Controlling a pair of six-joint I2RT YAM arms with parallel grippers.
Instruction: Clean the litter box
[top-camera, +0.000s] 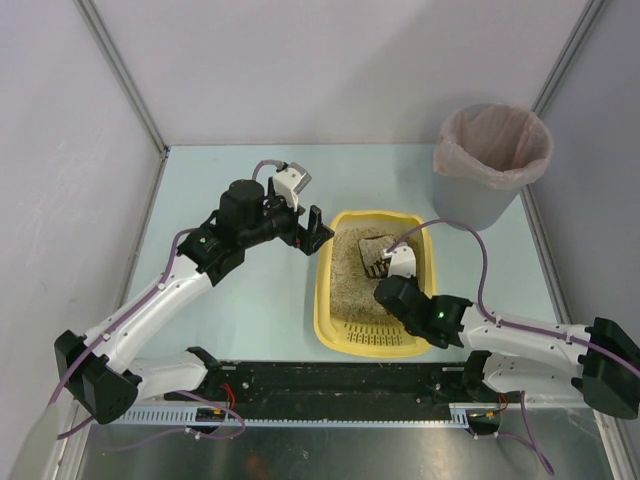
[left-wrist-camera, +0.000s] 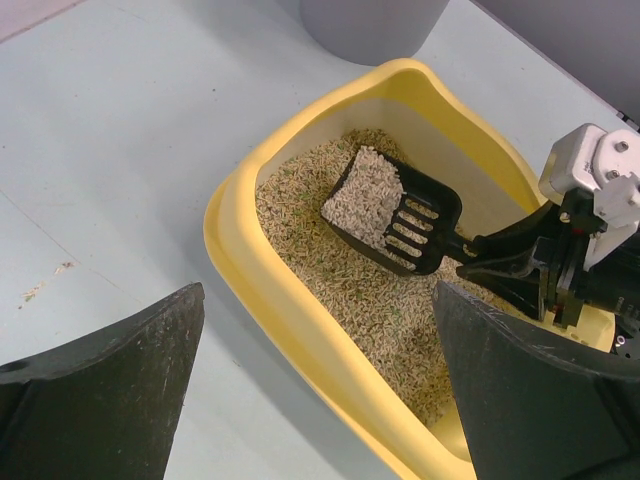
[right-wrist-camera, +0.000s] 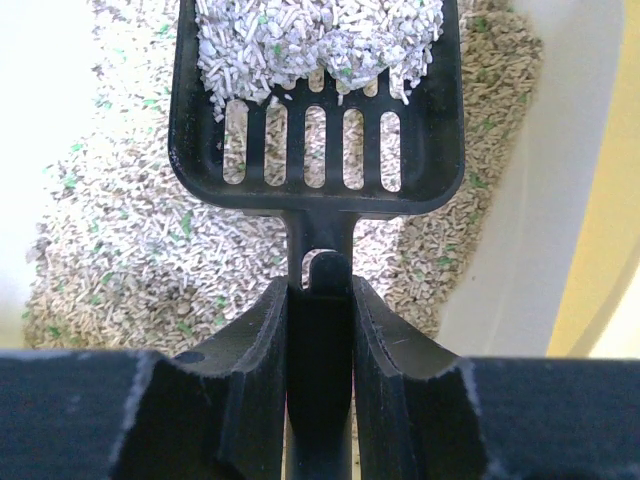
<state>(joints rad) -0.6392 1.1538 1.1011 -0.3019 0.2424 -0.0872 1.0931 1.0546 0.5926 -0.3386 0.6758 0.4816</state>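
- The right gripper (right-wrist-camera: 320, 290) filled the bottom of its wrist view. Its two fingers were clenched on the handle of the black slotted scoop (right-wrist-camera: 315, 150), and the handle was pinched straight between them so the blade pointed dead ahead.
- The blade sat at the top of that frame with a heap of paler pellets on its far half and its slots bare nearer the handle. It looked roughly level, probably to keep the load aboard while loose grains sifted through.
- Under the blade lay the beige litter (right-wrist-camera: 130, 250), banked toward the left of the frame, with the box's pale inner wall showing at the right.
- The yellow litter box (top-camera: 325, 290) lay at the centre of the overhead view on the pale table (top-camera: 240, 310), its slotted rim at the bottom.
- The left gripper (left-wrist-camera: 320, 375) had its fingers spread and held nothing. It hung well above the table near the box's upper-left corner, clear of the wall.
- The grey bin (top-camera: 492, 160), lined in pink, stood at the upper right, mouth open, a plausible place for the scoopful.
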